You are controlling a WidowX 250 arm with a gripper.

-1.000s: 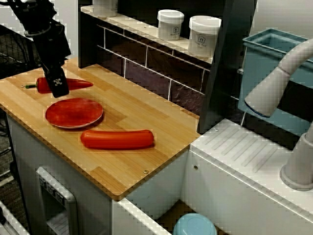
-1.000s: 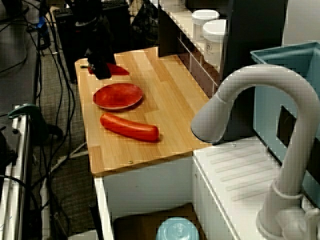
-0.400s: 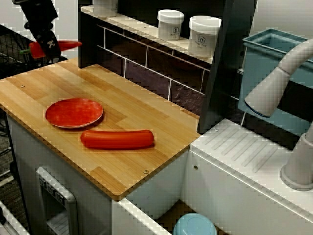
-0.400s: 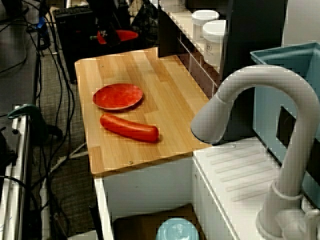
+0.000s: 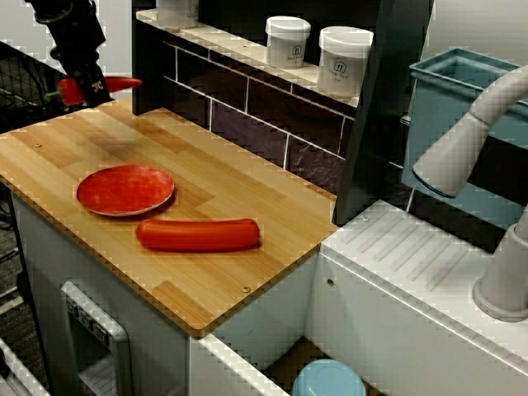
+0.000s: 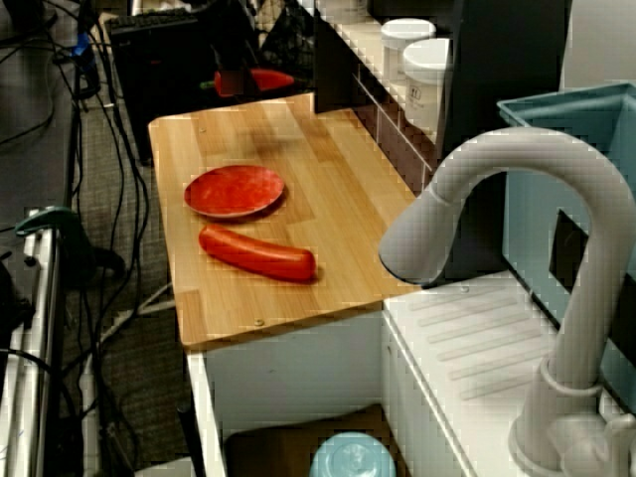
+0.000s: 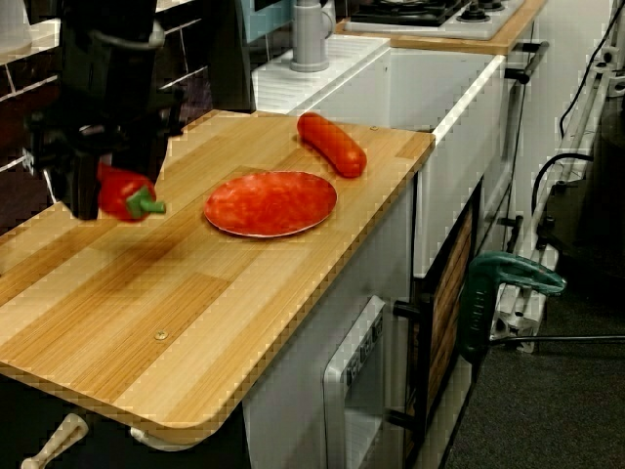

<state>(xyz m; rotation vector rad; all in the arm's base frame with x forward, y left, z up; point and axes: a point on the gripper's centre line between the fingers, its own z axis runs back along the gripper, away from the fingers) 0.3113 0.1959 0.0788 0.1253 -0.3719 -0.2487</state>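
A wooden counter (image 5: 247, 206) runs along a dark tiled wall, ending at a white sink unit with a pale faucet (image 5: 462, 144) at the right of the view facing the tiles.

A second ago the red pepper (image 5: 124, 83) hung over the wood just behind the red plate (image 5: 124, 189), already held in the gripper (image 5: 89, 84). Now the pepper hangs clear of the counter at the upper left of that view, the jaws pinching its middle. Its tip points toward the wall and its green stem outward. Since the last frame it has shifted a little right and down. In the view from the counter's end, the pepper (image 7: 122, 192) sits at the left, with its shadow on the boards beneath.

The plate and the long red sausage (image 5: 198, 234) just in front of it have not moved. Two white jars (image 5: 288, 41) stand on the shelf above the tiles.

Bare wood lies under the gripper and left of the plate. The dark shelf upright (image 5: 148, 58) stands just right of the pepper.
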